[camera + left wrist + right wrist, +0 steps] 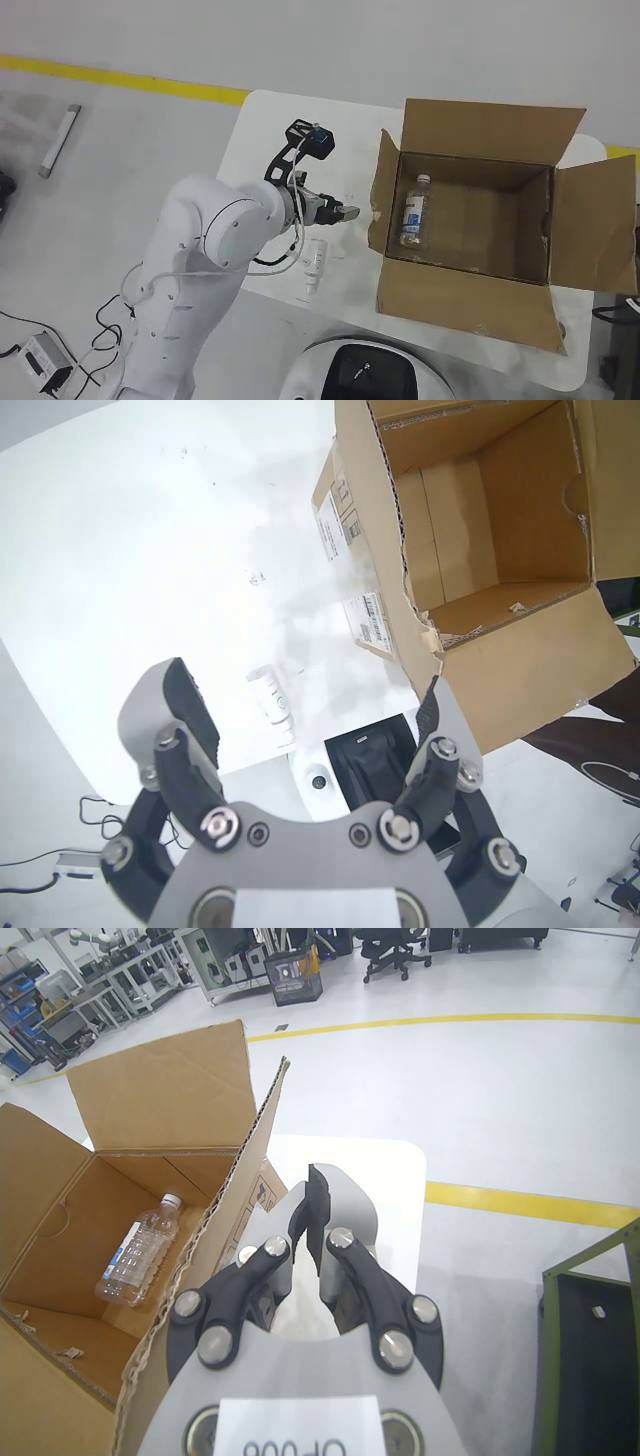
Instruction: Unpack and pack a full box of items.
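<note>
Cardboard box sits open on the table in the top view. A clear bottle lies flat inside, cap pointing away from the robot. Left wrist view: left gripper spread wide and empty, with a small white bottle lying near the box. Right wrist view: right gripper pinched closed, empty, beside a box flap.

A white table stands near a yellow floor line and grey tube.

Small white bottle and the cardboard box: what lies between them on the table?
Some clear plastic: the small white bottle lies apart from the cardboard box.
</note>
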Tool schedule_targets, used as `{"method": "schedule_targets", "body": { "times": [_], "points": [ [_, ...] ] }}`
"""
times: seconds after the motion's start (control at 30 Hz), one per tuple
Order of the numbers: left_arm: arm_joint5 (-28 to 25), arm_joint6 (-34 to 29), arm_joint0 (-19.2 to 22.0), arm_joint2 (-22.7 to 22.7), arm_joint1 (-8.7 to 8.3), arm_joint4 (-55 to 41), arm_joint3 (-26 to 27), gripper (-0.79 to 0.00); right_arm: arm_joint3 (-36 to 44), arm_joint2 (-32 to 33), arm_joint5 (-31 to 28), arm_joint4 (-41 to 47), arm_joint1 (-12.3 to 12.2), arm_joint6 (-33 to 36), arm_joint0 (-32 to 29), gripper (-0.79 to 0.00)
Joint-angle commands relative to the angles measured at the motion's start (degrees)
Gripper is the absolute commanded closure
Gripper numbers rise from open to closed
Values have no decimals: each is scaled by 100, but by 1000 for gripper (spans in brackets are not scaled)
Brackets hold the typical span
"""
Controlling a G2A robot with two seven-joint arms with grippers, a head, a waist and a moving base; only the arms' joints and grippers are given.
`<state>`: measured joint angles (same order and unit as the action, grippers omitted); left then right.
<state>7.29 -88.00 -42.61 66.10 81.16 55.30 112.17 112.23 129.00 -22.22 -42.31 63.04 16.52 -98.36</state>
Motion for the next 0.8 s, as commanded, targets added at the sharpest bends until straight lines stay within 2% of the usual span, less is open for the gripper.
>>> {"method": "schedule_targets", "body": {
  "times": [0.0,0.13,0.2,0.33,0.53,0.63,0.77],
  "points": [
    [0,0,0,0,0,0,0,-785,0,0,0,0,0,0,0,0],
    [-30,37,-23,-20,0,-23,-4,-785,0,0,0,0,0,0,0,0],
    [-374,110,-91,-206,6,-335,-37,-785,0,0,0,0,0,0,0,0],
    [-624,0,-136,-221,-63,-35,40,-785,0,0,0,0,0,0,0,0],
    [-759,0,-625,129,-294,188,275,-785,0,0,0,0,0,0,0,0],
    [-1015,0,-940,176,-438,250,312,-785,0,0,0,0,0,0,0,0],
    [-1043,0,-1311,122,-632,534,339,-785,0,0,0,0,0,0,0,0]
  ]
}}
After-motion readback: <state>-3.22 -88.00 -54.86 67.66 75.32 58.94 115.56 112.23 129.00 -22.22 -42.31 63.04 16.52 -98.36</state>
